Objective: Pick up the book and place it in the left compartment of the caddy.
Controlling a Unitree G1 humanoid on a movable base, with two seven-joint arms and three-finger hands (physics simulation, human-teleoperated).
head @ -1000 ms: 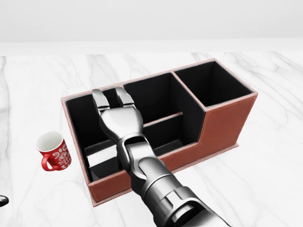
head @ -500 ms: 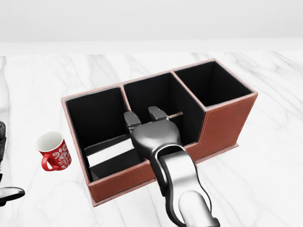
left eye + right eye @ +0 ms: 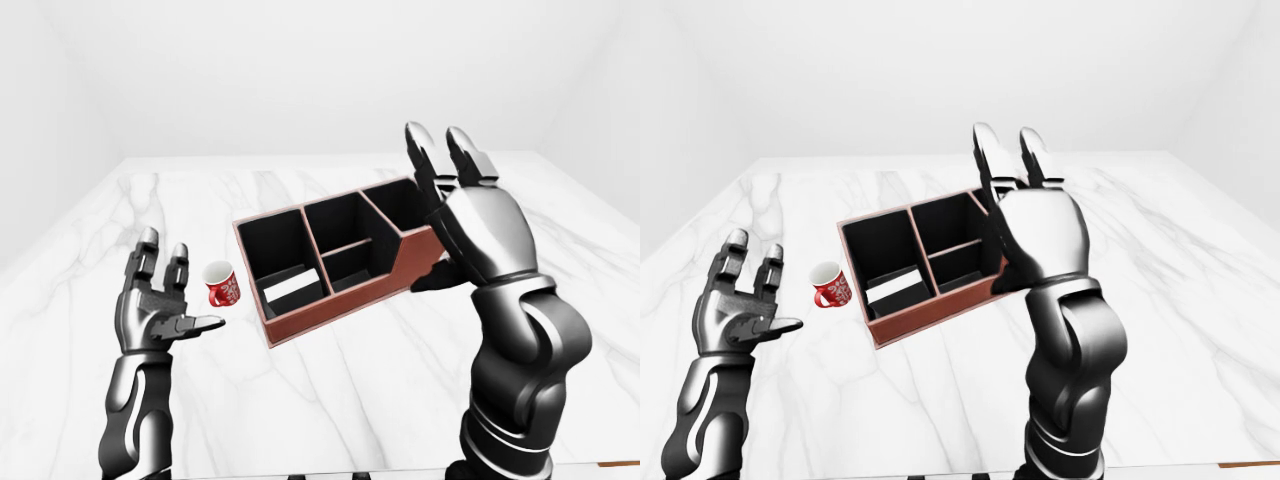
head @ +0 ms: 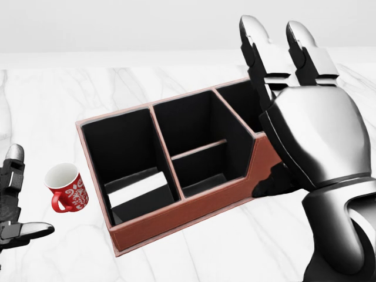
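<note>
Lying in the left compartment of the caddy (image 4: 194,205), the book (image 4: 138,191) shows as a white slab tilted against the compartment's floor, just as it did half a second ago. What has changed is the right hand (image 4: 305,117): it was low over the middle of the caddy then, and now it is raised high at the right of the head view, fingers (image 4: 258,47) spread straight and empty, covering the caddy's right end. The left hand (image 3: 160,305) has come up too; only a dark sliver showed at the left edge before, and now it stands released, fingers splayed, holding nothing, well apart from the caddy. A red mug (image 4: 66,187) sits upright on the marble table (image 4: 205,252) just beside the caddy's left wall, where it was. The caddy itself has not shifted.
</note>
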